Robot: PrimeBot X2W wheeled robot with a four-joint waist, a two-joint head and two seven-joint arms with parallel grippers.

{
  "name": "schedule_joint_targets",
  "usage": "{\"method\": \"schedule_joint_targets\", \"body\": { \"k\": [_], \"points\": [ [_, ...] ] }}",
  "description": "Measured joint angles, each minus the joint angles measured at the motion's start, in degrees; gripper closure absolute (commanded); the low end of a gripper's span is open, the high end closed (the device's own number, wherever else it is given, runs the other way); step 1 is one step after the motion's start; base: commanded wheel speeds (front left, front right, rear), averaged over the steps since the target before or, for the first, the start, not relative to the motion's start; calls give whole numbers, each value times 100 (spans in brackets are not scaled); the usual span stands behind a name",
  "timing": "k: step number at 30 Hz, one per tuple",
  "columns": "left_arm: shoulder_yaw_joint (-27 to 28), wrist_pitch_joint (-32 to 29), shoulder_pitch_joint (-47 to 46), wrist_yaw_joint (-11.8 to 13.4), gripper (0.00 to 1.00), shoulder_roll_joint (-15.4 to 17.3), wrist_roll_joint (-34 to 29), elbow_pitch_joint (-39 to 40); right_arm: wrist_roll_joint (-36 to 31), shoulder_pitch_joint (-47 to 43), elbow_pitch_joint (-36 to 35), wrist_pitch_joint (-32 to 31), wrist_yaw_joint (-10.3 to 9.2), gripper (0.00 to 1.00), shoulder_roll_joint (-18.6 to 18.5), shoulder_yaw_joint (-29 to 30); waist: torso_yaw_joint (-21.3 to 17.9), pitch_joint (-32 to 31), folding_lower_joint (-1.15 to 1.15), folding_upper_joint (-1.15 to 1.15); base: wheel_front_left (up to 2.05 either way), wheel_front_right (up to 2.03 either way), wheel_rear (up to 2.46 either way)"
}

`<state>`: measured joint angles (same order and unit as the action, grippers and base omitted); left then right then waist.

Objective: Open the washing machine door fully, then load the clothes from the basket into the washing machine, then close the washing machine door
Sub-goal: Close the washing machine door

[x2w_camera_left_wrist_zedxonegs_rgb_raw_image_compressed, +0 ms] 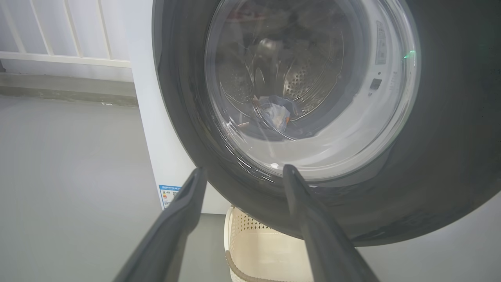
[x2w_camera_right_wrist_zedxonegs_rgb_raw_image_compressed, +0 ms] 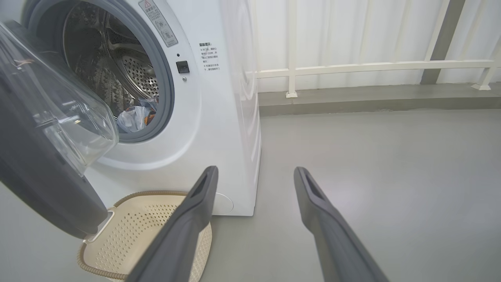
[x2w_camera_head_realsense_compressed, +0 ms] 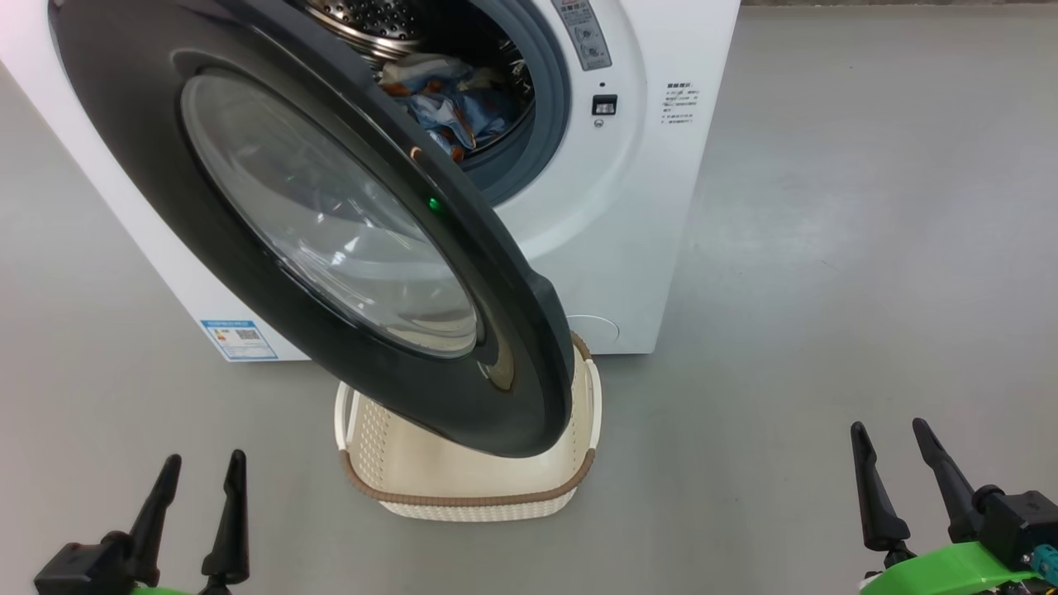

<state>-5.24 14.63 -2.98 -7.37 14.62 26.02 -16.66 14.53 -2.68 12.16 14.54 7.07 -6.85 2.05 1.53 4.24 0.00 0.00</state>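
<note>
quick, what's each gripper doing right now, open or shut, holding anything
left gripper: open, holding nothing
right gripper: open, holding nothing

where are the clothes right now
In the head view the clothes lie inside the washing machine drum, upper centre, behind the open door; the basket sits below.

One washing machine (x2w_camera_head_realsense_compressed: pixel 628 207), one door (x2w_camera_head_realsense_compressed: pixel 124 124), one basket (x2w_camera_head_realsense_compressed: pixel 463 487), one bundle of clothes (x2w_camera_head_realsense_compressed: pixel 455 103); two pincers in all, one left pincer (x2w_camera_head_realsense_compressed: pixel 205 456) and one right pincer (x2w_camera_head_realsense_compressed: pixel 888 424), two fingers apiece.
</note>
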Motion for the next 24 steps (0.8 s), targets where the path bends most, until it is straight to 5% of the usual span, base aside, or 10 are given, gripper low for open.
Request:
{"method": "schedule_joint_targets", "body": {
  "k": [1,2,4,5,14,24],
  "points": [
    [-1,0,0,0,0,-14,-9,8,0,7,5,0,0,0,1,-11,8,4,0,0,0,0,0],
    [-1,0,1,0,0,-30,-22,14,0,18,21,0,0,36,8,-20,17,7,0,0,0,0,0],
    [2,0,1,0,0,-67,-40,21,0,59,67,0,0,87,27,-27,38,14,0,0,0,0,0],
    [7,0,1,0,0,-99,-40,21,0,118,87,0,0,100,41,-31,50,17,-1,0,0,0,0],
    [36,0,3,0,0,-212,-40,24,1,1056,-43,0,0,100,89,-374,192,-13,0,0,0,0,0],
    [-11,0,20,0,0,-308,-40,40,54,1780,-1270,2,0,100,107,-1180,503,-135,0,0,0,0,0]
  ]
}}
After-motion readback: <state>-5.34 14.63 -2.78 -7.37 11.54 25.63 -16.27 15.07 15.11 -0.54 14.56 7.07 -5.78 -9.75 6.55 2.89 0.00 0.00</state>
